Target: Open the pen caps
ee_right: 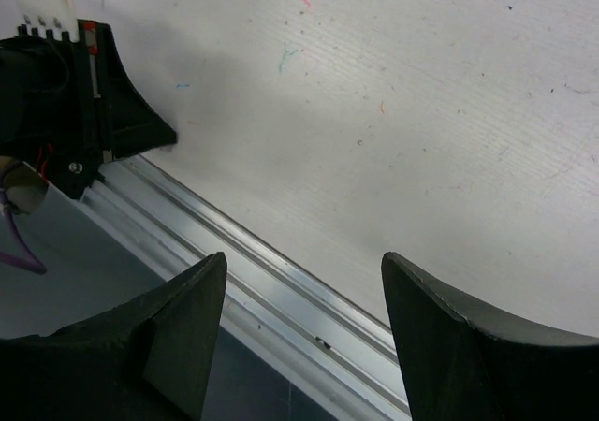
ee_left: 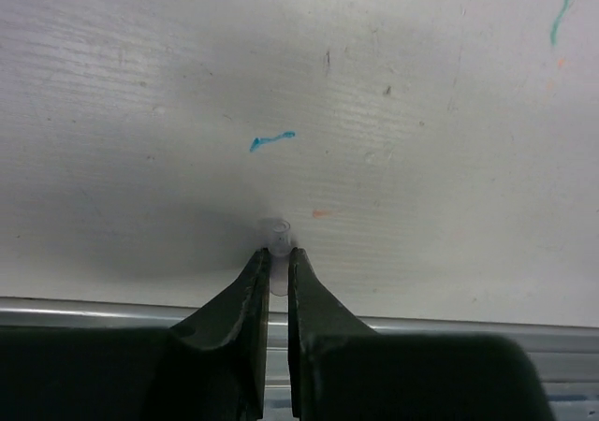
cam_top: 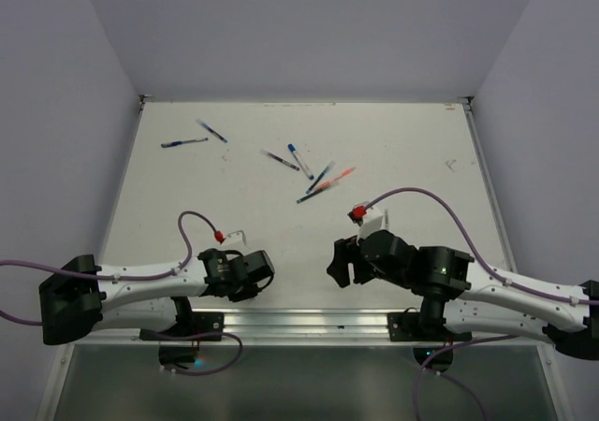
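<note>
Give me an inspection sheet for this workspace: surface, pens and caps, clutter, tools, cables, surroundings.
Surface: white table, with ink scribbles.
Job's things: about seven pens lie scattered at the far middle, one of them an orange-red pen. One blue cap seems fitted; the others are too small to judge.
Clutter: nothing seen.
Grippers: left tool is shut on a small clear piece that I cannot identify. Right tool is open and empty, near the metal rail.
Cables: purple cables loop over both arms.
Surroundings: plain pale walls.
</note>
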`<state>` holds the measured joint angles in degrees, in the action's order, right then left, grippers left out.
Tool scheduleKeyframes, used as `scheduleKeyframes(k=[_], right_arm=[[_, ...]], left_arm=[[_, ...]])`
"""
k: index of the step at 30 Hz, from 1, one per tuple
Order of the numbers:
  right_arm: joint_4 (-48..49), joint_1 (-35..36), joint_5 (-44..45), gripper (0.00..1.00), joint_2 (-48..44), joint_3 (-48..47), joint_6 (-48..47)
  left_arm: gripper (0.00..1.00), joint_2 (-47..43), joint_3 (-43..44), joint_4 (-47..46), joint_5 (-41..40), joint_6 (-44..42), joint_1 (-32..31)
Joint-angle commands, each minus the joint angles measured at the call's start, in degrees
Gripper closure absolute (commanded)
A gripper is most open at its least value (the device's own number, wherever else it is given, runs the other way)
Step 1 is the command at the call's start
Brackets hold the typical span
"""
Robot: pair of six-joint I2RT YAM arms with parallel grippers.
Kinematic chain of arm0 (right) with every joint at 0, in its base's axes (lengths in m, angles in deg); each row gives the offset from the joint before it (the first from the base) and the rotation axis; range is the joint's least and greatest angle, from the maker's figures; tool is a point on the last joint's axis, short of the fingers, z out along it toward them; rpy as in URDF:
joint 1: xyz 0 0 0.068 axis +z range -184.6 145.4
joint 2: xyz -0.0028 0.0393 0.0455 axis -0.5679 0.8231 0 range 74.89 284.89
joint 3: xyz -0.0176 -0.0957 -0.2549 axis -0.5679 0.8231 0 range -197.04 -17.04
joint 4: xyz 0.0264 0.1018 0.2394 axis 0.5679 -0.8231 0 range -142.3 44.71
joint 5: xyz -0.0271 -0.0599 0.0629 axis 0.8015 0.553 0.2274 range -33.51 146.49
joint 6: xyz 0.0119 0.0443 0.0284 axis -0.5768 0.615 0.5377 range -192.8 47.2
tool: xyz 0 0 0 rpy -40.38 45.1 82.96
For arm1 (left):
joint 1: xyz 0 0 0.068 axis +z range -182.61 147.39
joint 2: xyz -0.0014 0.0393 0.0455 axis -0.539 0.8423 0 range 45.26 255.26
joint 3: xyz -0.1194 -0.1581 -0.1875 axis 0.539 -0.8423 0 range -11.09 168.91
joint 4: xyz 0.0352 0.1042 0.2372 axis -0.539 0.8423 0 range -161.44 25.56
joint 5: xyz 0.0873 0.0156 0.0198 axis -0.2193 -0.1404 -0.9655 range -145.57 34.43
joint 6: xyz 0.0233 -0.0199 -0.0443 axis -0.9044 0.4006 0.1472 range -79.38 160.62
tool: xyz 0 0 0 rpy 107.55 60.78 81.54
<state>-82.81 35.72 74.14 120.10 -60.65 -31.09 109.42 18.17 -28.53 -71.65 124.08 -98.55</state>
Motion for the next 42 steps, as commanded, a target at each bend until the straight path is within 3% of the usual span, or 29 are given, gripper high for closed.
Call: scheduleKeyframes(k=[1,5,11,15,25,28,30,35,42], right_arm=[[0.3,-0.2,2.9,0.28,3.1,-3.3,-0.5],[-1.8,-2.8,5.1,0.23,9.4,-7.4,-2.2],[0.5,-14.7,-4.5,0.23,18.7,-11.2,-4.9],[1.1,-20.6,-8.2,0.24,25.5,-13.5,-7.7],[2.4,-28.9,-13.5,0.24,35.6,-20.8,-10.3],[4.4,-31.0,-14.2,0.24,37.7,-21.3,-10.9],[4.1,-32.2,-14.7,0.24,39.4,-23.0,-11.6],[4.3,-34.5,-16.2,0.25,43.7,-25.3,-13.1],[5.5,-36.8,-17.4,0.25,46.5,-26.4,-12.7]], left_arm=[[0.88,1.1,-0.9,3.0,-9.4,5.8,0.2],[0.86,-0.1,-2.7,1.0,-10.4,4.9,4.4],[0.83,-2.9,-2.0,0.3,-12.7,-0.3,11.8],[0.74,-3.6,-0.4,1.2,-14.3,-1.3,13.2],[0.66,-0.4,-0.3,-2.0,-13.0,-4.3,14.4],[0.49,-0.4,-0.1,-1.4,-12.8,-4.5,14.3],[0.32,-0.3,0.7,0.9,-13.2,-3.9,14.3],[0.05,-3.8,3.8,5.6,-14.8,-4.0,14.3],[0.00,-7.6,9.0,7.8,-13.6,-7.9,14.3]])
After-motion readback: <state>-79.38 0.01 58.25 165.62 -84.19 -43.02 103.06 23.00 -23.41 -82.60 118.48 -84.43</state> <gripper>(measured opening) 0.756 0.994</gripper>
